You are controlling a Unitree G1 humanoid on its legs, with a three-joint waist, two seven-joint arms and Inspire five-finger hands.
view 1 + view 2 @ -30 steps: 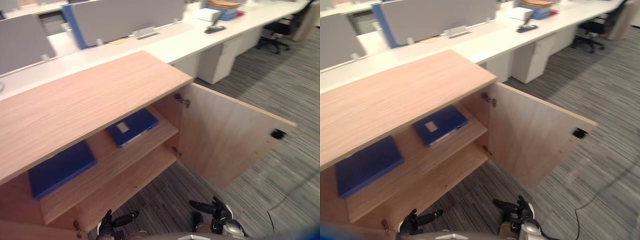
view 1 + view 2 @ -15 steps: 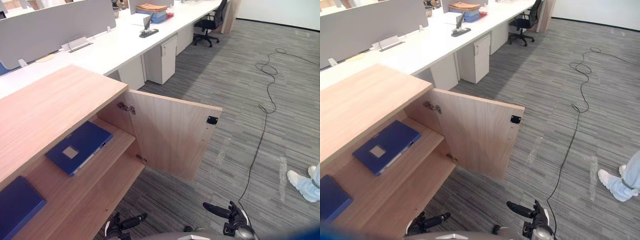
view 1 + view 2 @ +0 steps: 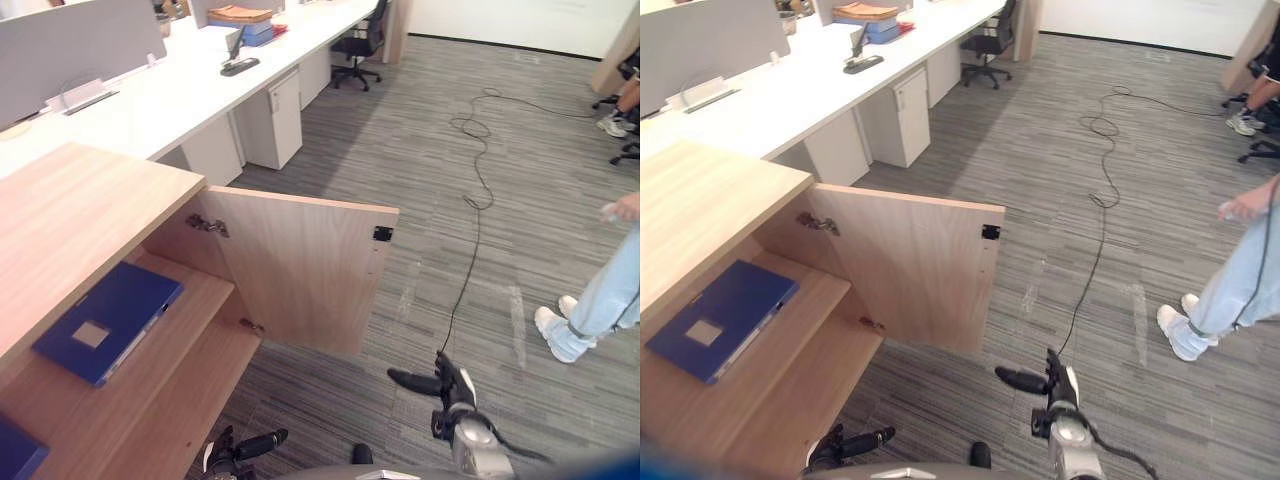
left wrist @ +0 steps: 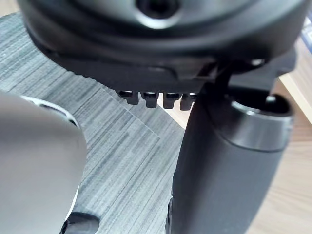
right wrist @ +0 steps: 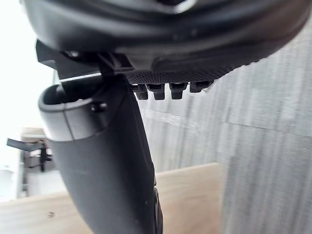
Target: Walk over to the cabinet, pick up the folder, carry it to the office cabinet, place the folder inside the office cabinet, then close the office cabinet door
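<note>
Nearest the camera, the left hand (image 3: pixel 232 452) is seen low over the grey carpet (image 3: pixel 420 150), its fingers loose and apart from the thumb, with nothing held in them. The right hand (image 3: pixel 448 388) is carried a little further out, likewise slack and empty. Just past the left hand, the office cabinet (image 3: pixel 70 215) is found with its door (image 3: pixel 305 265) swung wide open. A blue folder (image 3: pixel 105 320) is laid flat on the upper shelf (image 3: pixel 190 300), a pale label on its cover, well apart from both hands, and the corner of a second blue folder (image 3: pixel 15 455) is seen further left. Beyond the right hand, a person (image 3: pixel 600 295) in light trousers and white shoes is standing on the carpet. Behind the cabinet a long white desk (image 3: pixel 150 100) is set, with a drawer unit (image 3: pixel 272 120) beneath it and a black office chair (image 3: pixel 358 42) at its far end
</note>
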